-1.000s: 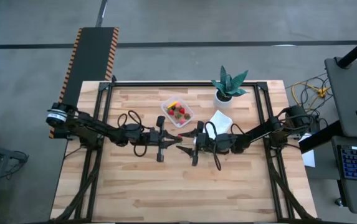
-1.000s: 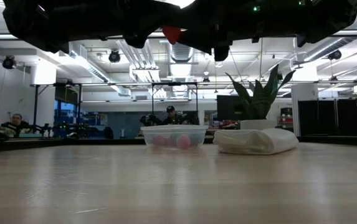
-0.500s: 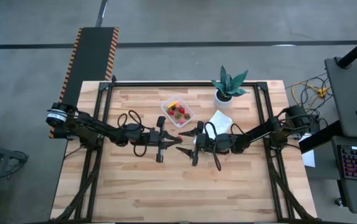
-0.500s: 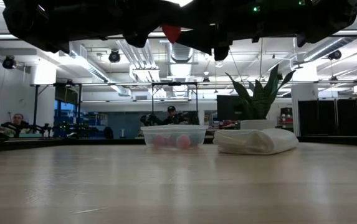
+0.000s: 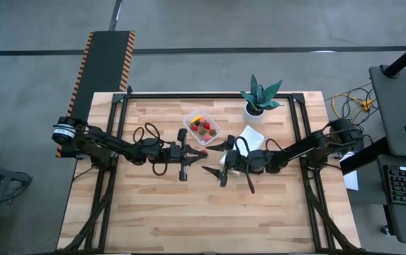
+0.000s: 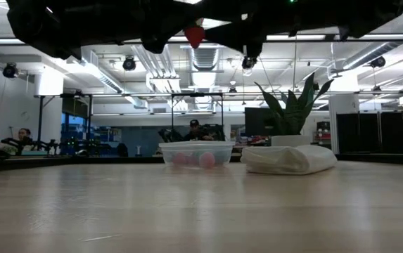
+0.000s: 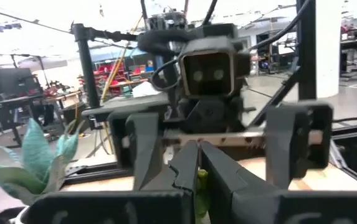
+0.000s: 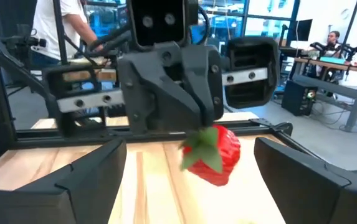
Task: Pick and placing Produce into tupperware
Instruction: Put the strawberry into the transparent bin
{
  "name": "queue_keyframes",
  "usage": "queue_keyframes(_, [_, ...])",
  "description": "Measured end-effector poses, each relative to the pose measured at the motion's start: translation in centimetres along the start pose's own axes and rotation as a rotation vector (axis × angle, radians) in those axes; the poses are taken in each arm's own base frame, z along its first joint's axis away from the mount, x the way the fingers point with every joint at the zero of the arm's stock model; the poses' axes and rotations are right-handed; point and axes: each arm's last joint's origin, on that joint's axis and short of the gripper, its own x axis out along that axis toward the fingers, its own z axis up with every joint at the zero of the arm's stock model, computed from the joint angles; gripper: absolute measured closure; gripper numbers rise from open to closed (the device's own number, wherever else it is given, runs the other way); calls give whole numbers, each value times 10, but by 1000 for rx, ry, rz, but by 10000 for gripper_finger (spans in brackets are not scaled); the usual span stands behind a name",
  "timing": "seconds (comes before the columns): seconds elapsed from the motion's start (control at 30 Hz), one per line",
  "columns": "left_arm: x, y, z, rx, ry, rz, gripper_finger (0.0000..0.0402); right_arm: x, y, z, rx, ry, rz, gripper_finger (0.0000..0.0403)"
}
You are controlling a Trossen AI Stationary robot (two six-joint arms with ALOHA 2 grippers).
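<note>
One strawberry changes hands

One red strawberry [image 8: 212, 155] hangs above mid-table, pinched in the closed left gripper [image 5: 201, 151], beside the tupperware [image 5: 202, 127]. Since a second ago, the right gripper [image 5: 214, 158] has spread its fingers wide, letting go, and both arms shifted slightly.
</note>
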Motion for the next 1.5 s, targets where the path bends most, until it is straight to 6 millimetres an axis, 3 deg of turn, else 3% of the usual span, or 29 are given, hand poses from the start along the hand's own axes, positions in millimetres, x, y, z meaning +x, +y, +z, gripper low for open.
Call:
queue_keyframes(0.4, [4,48,-6,-49,22,201,401,-34,-24,47,49,107,-25,71])
queue_keyframes(0.57, [10,75,-11,-115,151,283,401,-50,-38,55,40,206,-51,72])
queue_keyframes(0.97, [30,108,-3,-172,571,351,401,-82,-55,34,-40,139,-33,76])
queue_keyframes(1.23, [32,112,6,-232,664,357,401,-105,-68,23,-24,49,125,76])
queue_keyframes(1.5, [48,118,-1,-293,749,361,401,-118,-78,18,-32,-13,111,76])
